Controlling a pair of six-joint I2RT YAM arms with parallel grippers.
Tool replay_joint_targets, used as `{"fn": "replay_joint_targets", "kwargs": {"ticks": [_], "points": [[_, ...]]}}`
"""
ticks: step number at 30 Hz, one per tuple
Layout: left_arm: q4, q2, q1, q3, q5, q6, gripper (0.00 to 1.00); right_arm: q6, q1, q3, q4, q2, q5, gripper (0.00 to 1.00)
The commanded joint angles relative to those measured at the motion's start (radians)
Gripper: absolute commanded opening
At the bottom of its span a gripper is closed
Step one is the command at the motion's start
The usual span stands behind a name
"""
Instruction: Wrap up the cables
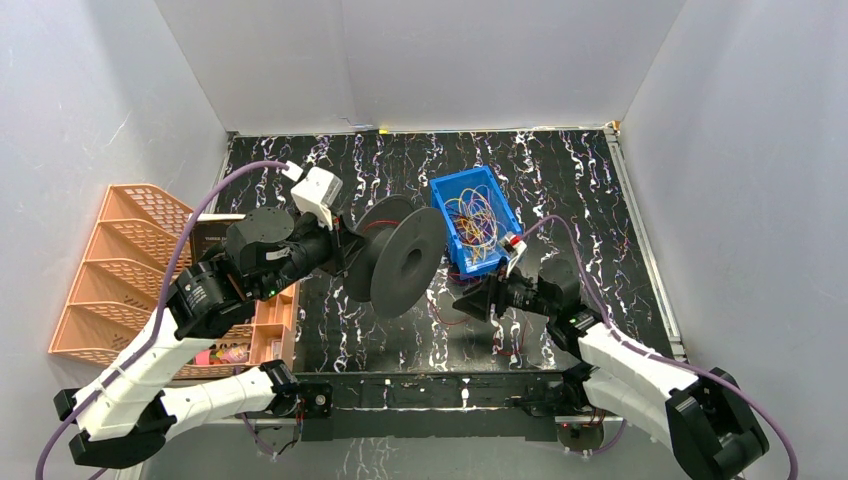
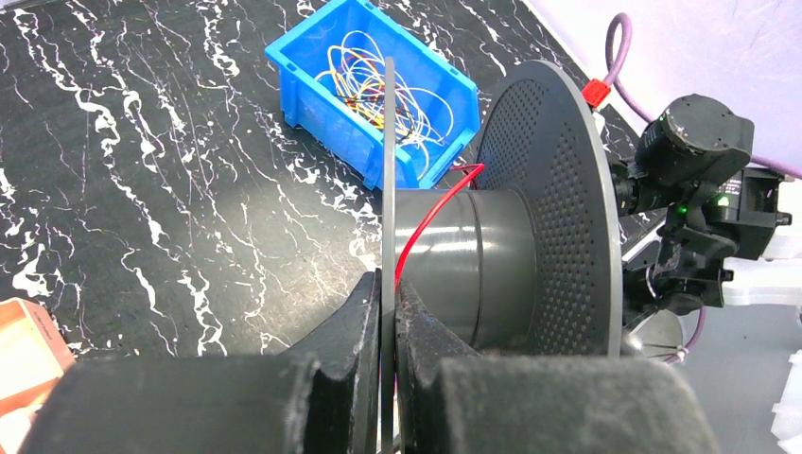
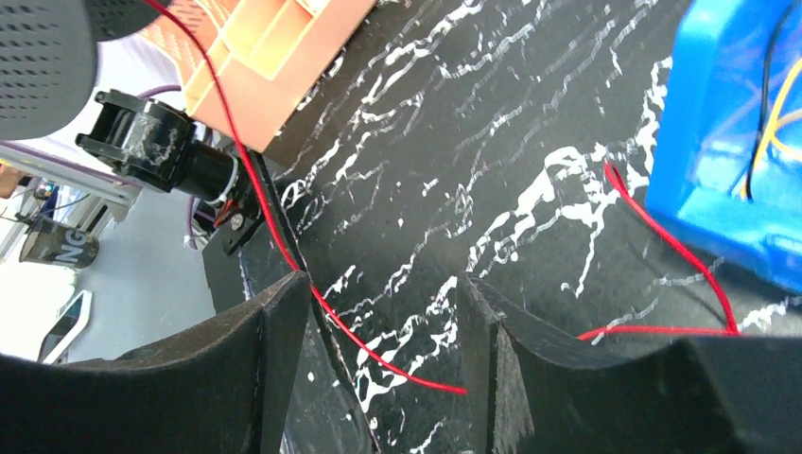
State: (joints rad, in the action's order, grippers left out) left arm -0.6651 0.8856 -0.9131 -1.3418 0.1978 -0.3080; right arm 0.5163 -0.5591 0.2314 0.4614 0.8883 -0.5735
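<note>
The cables, thin red, yellow, orange and purple wires, lie tangled in a blue bin (image 1: 472,218) (image 2: 378,90). One red strand (image 2: 426,227) runs off the core of a dark grey spool (image 1: 400,262) and down to the table. My left gripper (image 2: 388,284) is shut on the spool's thin near flange (image 2: 388,170) and holds the spool on edge above the table. My right gripper (image 3: 383,293) hangs low just right of the spool, open. The red strand (image 3: 378,350) crosses the gap between its fingers, lying loose and ungripped.
An orange slotted rack (image 1: 120,270) and a compartment tray (image 1: 265,335) stand at the left. The blue bin (image 3: 719,142) sits close behind the right gripper. A black rail (image 1: 440,390) runs along the near edge, and white walls close in the table.
</note>
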Motion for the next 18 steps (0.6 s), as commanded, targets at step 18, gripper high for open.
{"fn": "replay_joint_targets", "kwargs": {"ticks": [18], "points": [[0.162, -0.012, 0.003, -0.034, 0.107, -0.09, 0.0, -0.104, -0.19, 0.053, 0.369, 0.259, -0.069, 0.58]]}}
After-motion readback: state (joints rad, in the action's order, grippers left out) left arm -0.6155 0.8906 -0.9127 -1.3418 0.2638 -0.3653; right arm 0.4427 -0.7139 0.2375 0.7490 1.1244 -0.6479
